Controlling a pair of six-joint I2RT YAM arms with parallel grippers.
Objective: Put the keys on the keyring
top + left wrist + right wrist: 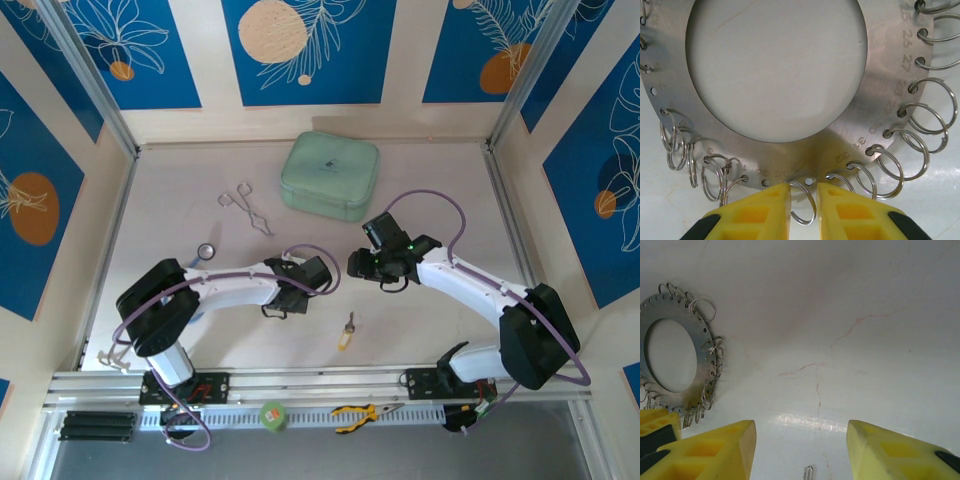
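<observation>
Left wrist view: the left gripper [803, 196] has its fingers close on either side of one small loop [803, 210] of the keyring [880, 100], but I cannot tell if they pinch it. The right gripper [801, 440] gapes empty beside it, and the yellow key [346, 335] lies just nearer the bases.

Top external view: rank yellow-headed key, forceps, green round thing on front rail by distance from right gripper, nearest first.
1. yellow-headed key, just on the near side of the right gripper.
2. forceps, back left on the table.
3. green round thing, on the front rail, left of centre.
</observation>
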